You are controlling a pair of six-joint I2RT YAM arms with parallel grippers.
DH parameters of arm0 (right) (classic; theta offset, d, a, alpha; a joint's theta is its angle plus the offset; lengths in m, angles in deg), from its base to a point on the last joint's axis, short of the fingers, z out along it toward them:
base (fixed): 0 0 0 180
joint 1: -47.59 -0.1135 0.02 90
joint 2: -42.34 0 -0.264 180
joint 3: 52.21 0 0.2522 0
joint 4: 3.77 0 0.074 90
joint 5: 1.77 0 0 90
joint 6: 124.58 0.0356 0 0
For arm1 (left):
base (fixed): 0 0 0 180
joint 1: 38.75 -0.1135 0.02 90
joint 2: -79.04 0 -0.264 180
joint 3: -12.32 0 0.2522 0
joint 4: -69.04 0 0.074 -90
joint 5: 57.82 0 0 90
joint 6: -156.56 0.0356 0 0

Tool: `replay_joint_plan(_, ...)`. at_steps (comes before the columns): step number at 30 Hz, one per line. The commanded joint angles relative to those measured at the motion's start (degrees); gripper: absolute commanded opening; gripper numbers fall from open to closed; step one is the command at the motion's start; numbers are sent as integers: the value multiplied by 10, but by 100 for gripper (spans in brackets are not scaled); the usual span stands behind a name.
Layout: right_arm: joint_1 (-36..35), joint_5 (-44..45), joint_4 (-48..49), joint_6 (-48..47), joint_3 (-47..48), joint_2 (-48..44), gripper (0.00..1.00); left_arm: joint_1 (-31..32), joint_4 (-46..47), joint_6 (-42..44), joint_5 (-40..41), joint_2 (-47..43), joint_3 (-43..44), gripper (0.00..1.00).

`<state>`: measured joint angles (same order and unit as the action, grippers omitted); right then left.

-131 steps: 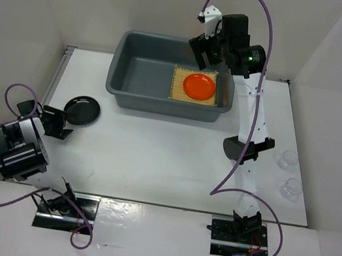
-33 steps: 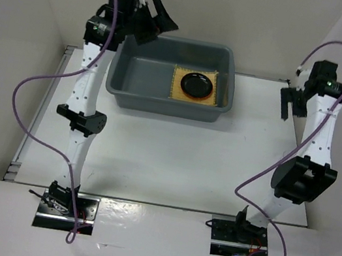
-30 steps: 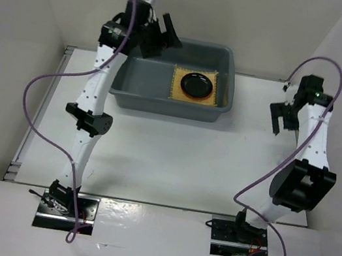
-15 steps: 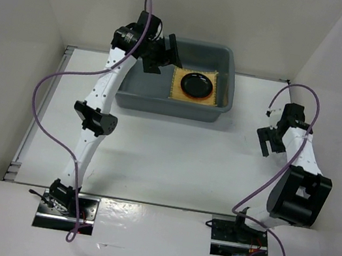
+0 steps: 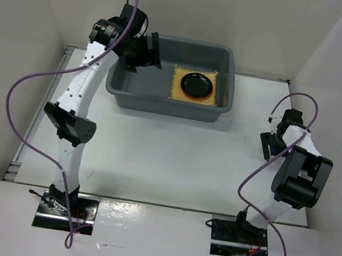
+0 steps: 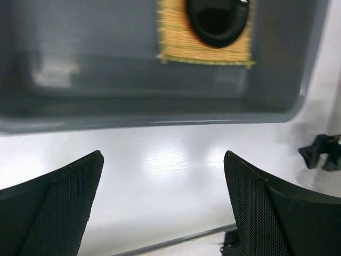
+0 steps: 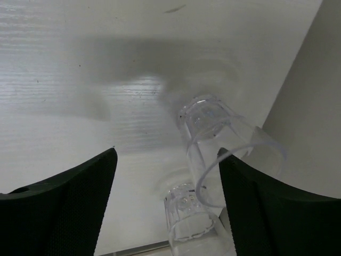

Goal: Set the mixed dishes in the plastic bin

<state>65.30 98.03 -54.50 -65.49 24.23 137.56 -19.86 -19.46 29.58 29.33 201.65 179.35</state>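
Observation:
The grey plastic bin (image 5: 161, 106) stands at the back of the table. In it lies the tan woven mat (image 5: 181, 90) with the black plate (image 5: 197, 84) on top; the orange plate is hidden. My left gripper (image 5: 145, 54) is open and empty, high over the bin's far left corner. Its wrist view shows the bin (image 6: 133, 106), the mat (image 6: 205, 48) and the black plate (image 6: 217, 21). My right gripper (image 5: 271, 143) is open, low over the table at the right. Two clear cups (image 7: 224, 144) (image 7: 189, 218) stand between its fingers, close to the right finger (image 7: 277, 208).
The white right side wall (image 7: 314, 80) rises just beyond the cups. White walls enclose the table on the left, back and right. Purple cables (image 5: 33, 84) loop beside both arms. The right arm's elbow (image 5: 298, 177) stands over the table's right edge.
My left gripper has pulled back to the left, from over the bin's middle to its far left corner. My right gripper has come down and nearer, from the back right to the two cups.

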Motion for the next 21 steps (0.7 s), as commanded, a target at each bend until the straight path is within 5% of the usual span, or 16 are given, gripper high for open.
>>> replay_joint_plan(1,8,-10,26,9,3,25,79,-18,13,14,98,-103,-69,100)
replay_joint_plan(5,14,-27,15,14,30,55,51,-62,183,19,137,-291,-319,100)
replay_joint_plan(6,14,-42,-6,19,39,55,26,-76,225,19,137,-340,-390,100)
replay_joint_plan(8,14,-59,-40,42,80,53,0,-124,307,-7,137,-477,-579,100)
replay_joint_plan(12,20,-109,-118,69,185,-40,0,-177,294,-7,125,-611,-699,100)
replay_joint_plan(15,-34,-145,-141,51,358,-94,0,-194,259,7,125,-654,-738,100)
replay_joint_plan(18,-143,-158,-159,29,515,-56,0,-200,259,7,120,-700,-778,100)
replay_joint_plan(21,-332,-128,-191,23,673,49,0,-206,253,13,120,-714,-778,100)
